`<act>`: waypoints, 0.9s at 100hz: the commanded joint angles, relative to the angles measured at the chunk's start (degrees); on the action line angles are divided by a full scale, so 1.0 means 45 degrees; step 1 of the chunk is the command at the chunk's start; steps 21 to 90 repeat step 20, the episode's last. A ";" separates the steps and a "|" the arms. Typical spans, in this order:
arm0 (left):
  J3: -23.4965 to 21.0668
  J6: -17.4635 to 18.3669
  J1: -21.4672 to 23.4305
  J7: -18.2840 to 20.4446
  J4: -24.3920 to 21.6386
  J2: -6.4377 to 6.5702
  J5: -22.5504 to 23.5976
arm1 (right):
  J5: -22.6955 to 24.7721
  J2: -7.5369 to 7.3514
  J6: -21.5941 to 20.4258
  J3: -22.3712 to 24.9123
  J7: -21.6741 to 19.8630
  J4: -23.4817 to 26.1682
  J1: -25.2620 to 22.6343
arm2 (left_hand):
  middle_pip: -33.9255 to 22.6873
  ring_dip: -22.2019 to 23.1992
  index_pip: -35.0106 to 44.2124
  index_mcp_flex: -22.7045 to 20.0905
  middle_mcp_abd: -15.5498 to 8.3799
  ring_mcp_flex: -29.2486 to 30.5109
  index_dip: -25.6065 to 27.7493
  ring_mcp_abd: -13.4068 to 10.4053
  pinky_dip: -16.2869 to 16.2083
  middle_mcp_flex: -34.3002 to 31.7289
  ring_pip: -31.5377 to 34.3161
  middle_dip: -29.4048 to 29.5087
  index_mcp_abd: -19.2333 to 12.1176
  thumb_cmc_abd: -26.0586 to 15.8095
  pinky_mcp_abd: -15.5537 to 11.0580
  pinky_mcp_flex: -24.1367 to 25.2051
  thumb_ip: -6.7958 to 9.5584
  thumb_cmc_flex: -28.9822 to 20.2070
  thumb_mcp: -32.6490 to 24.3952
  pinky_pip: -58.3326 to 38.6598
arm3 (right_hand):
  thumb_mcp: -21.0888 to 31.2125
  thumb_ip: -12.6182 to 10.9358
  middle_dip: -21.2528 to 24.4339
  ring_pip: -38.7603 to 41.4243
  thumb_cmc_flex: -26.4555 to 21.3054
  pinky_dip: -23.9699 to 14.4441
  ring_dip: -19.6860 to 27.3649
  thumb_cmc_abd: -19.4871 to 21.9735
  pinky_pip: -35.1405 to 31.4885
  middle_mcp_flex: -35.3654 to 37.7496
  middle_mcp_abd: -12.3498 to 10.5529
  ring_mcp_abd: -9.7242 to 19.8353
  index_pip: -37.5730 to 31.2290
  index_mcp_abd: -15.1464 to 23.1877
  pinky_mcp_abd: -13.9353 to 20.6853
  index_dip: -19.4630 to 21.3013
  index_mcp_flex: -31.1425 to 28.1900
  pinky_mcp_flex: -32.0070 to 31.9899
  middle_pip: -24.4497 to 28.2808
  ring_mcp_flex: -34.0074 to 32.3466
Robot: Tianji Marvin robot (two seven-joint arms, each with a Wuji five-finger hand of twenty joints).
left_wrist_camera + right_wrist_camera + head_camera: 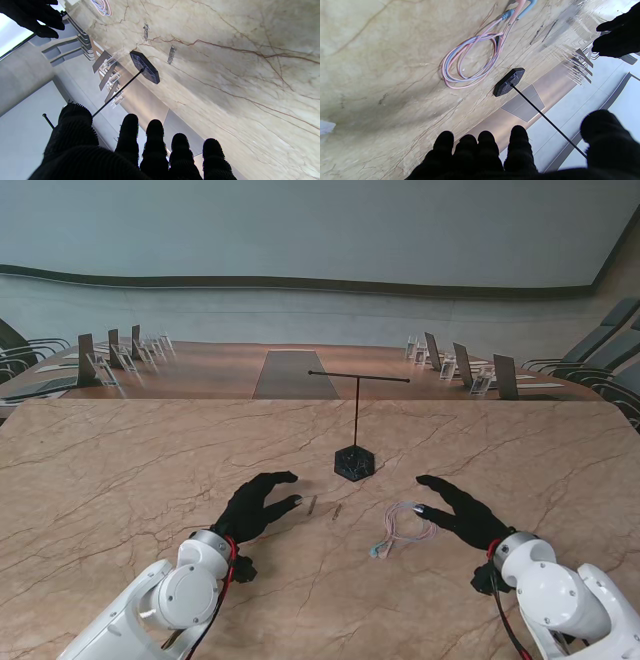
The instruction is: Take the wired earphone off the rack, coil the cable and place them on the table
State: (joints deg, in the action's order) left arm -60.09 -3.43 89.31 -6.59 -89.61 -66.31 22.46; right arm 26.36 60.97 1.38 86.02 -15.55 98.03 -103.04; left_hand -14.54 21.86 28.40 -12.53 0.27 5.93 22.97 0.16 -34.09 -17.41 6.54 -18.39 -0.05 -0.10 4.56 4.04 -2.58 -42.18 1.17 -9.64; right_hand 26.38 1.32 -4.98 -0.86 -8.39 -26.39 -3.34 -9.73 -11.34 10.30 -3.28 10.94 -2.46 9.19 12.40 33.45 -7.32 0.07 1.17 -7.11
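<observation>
On the counter (120, 480), just in front of the right hand (462, 513), the earphone (402, 527) lies in a loose pink and blue coil, with its plug end trailing nearer to me. The rack (356, 420) stands farther from me between the two hands, its crossbar bare. Judging by this, the task looks all but finished: the cable is off the rack, coiled and set down. The right hand holds nothing, its fingers spread and apart, with the fingertips close to the coil's edge; whether they touch it I cannot tell. The left hand (257, 505) is likewise empty with fingers apart, hovering well left of the coil. What is left is probably only to draw both hands clear without snagging the loops. Two small dark marks (323, 507) lie on the counter between the left hand and the coil; nothing blocks either hand.
</observation>
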 commanded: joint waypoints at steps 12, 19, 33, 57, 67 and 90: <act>0.0163 -0.0165 -0.0191 -0.0040 0.0158 -0.0106 -0.0136 | -0.0185 -0.0019 -0.0017 -0.0083 -0.0226 -0.0166 0.0293 | 0.0158 -0.0159 -0.0417 0.0322 -0.0454 -0.0317 -0.0200 -0.0521 0.0172 0.0517 -0.0266 0.0368 -0.0039 -0.0205 -0.0476 -0.0054 0.0064 0.0479 -0.0090 0.0410 | 0.0271 0.0403 0.0113 -0.0227 0.0674 0.0288 0.0272 0.0323 0.0471 -0.0476 -0.0138 0.0525 0.0314 0.0008 0.0835 0.0106 -0.0034 0.0026 -0.0436 0.0441; 0.0210 -0.0192 -0.0266 -0.0061 0.0231 -0.0123 -0.0168 | -0.0264 -0.0023 0.0010 -0.0151 -0.0264 -0.0310 0.0439 | 0.0130 -0.0156 -0.0405 0.0303 -0.0449 -0.0283 -0.0204 -0.0498 0.0182 0.0462 -0.0255 0.0372 -0.0032 -0.0218 -0.0448 -0.0060 0.0062 0.0504 -0.0085 0.0401 | 0.0264 0.0409 0.0096 -0.0233 0.0665 0.0322 0.0296 0.0345 0.0500 -0.0509 -0.0151 0.0530 0.0319 0.0006 0.0835 0.0126 -0.0039 0.0034 -0.0469 0.0444; 0.0215 -0.0200 -0.0274 -0.0058 0.0236 -0.0124 -0.0178 | -0.0278 -0.0024 0.0011 -0.0159 -0.0271 -0.0328 0.0457 | 0.0134 -0.0157 -0.0405 0.0304 -0.0449 -0.0284 -0.0205 -0.0500 0.0182 0.0472 -0.0257 0.0375 -0.0024 -0.0223 -0.0450 -0.0060 0.0063 0.0499 -0.0089 0.0400 | 0.0264 0.0409 0.0096 -0.0233 0.0665 0.0322 0.0296 0.0345 0.0500 -0.0509 -0.0151 0.0530 0.0319 0.0006 0.0835 0.0126 -0.0039 0.0034 -0.0469 0.0444; 0.0215 -0.0200 -0.0274 -0.0058 0.0236 -0.0124 -0.0178 | -0.0278 -0.0024 0.0011 -0.0159 -0.0271 -0.0328 0.0457 | 0.0134 -0.0157 -0.0405 0.0304 -0.0449 -0.0284 -0.0205 -0.0500 0.0182 0.0472 -0.0257 0.0375 -0.0024 -0.0223 -0.0450 -0.0060 0.0063 0.0499 -0.0089 0.0400 | 0.0264 0.0409 0.0096 -0.0233 0.0665 0.0322 0.0296 0.0345 0.0500 -0.0509 -0.0151 0.0530 0.0319 0.0006 0.0835 0.0126 -0.0039 0.0034 -0.0469 0.0444; 0.0215 -0.0200 -0.0274 -0.0058 0.0236 -0.0124 -0.0178 | -0.0278 -0.0024 0.0011 -0.0159 -0.0271 -0.0328 0.0457 | 0.0134 -0.0157 -0.0405 0.0304 -0.0449 -0.0284 -0.0205 -0.0500 0.0182 0.0472 -0.0257 0.0375 -0.0024 -0.0223 -0.0450 -0.0060 0.0063 0.0499 -0.0089 0.0400 | 0.0264 0.0409 0.0096 -0.0233 0.0665 0.0322 0.0296 0.0345 0.0500 -0.0509 -0.0151 0.0530 0.0319 0.0006 0.0835 0.0126 -0.0039 0.0034 -0.0469 0.0444; 0.0215 -0.0200 -0.0274 -0.0058 0.0236 -0.0124 -0.0178 | -0.0278 -0.0024 0.0011 -0.0159 -0.0271 -0.0328 0.0457 | 0.0134 -0.0157 -0.0405 0.0304 -0.0449 -0.0284 -0.0205 -0.0500 0.0182 0.0472 -0.0257 0.0375 -0.0024 -0.0223 -0.0450 -0.0060 0.0063 0.0499 -0.0089 0.0400 | 0.0264 0.0409 0.0096 -0.0233 0.0665 0.0322 0.0296 0.0345 0.0500 -0.0509 -0.0151 0.0530 0.0319 0.0006 0.0835 0.0126 -0.0039 0.0034 -0.0469 0.0444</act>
